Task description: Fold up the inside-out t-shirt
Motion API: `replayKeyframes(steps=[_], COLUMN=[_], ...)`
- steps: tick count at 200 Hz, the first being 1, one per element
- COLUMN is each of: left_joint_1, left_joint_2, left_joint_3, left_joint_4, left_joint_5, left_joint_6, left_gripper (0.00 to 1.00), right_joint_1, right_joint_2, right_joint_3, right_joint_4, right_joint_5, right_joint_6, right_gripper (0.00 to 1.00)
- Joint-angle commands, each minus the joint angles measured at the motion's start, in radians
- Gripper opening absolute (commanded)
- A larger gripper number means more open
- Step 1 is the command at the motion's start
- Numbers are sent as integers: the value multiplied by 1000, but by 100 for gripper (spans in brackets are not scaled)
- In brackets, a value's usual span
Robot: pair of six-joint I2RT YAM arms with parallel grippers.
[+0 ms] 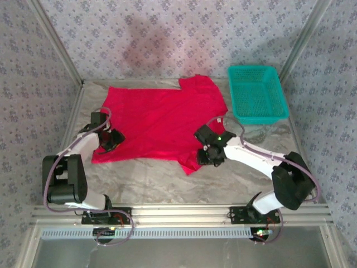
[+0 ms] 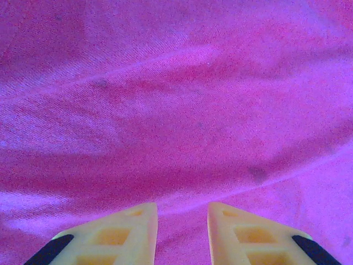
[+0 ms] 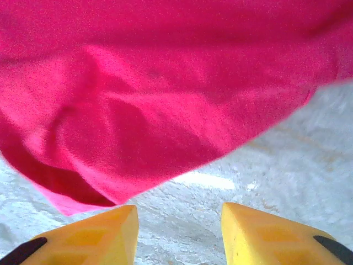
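- Bright red t-shirt (image 1: 159, 123) is laid flat, lightly wrinkled, just left of the teal mesh basket (image 1: 257, 94).
- Left gripper (image 2: 182, 212) jaws are seen apart over cloth.
- Right gripper (image 3: 179, 212) jaws are seen apart, empty, at the sleeve edge.

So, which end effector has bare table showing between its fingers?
The right end effector; between the fingers of the left end effector lies the red t-shirt.

The table (image 3: 287, 165) under my right gripper (image 3: 179, 212) wears a pale grey, crinkled sheet, with a bright patch of light (image 3: 205, 180) just ahead of it. Far beyond stands the back wall (image 1: 167, 33), lilac-grey with a small flower pattern and a faint reddish blotch. A side wall (image 1: 28, 84) of the same pattern rises outside my left gripper (image 1: 114, 140), edged by a slanting metal post (image 1: 56, 39). Behind both grippers runs a ribbed metal rail (image 1: 184, 212).
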Motion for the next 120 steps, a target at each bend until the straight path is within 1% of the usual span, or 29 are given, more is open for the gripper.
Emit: replayKeyframes(steps=[1, 18, 44, 85, 91, 95, 111, 120], left_joint_1=[4, 9, 30, 90, 99, 106, 128, 141], left_joint_2=[3, 1, 5, 22, 24, 26, 44, 61], left_joint_3=[9, 3, -17, -58, -65, -69, -79, -81], left_joint_4=[-1, -4, 12, 56, 65, 71, 84, 85], left_joint_5=[19, 22, 36, 75, 80, 81, 79, 72], left_joint_6=[19, 21, 14, -11, -16, -19, -24, -24], left_gripper=[29, 29, 29, 27, 27, 27, 27, 27], right_joint_1=[6, 23, 35, 36, 35, 33, 29, 33], right_joint_2=[-22, -1, 81, 218, 229, 234, 232, 204], right_joint_3=[-65, -30, 34, 114, 122, 128, 152, 160], right_joint_4=[216, 204, 169, 148, 145, 141, 99, 53], right_joint_5=[-126, -95, -72, -62, -54, -50, -27, -5], right_joint_6=[88, 72, 43, 31, 31, 31, 31, 30], right_gripper=[51, 55, 55, 53, 50, 45, 18, 7])
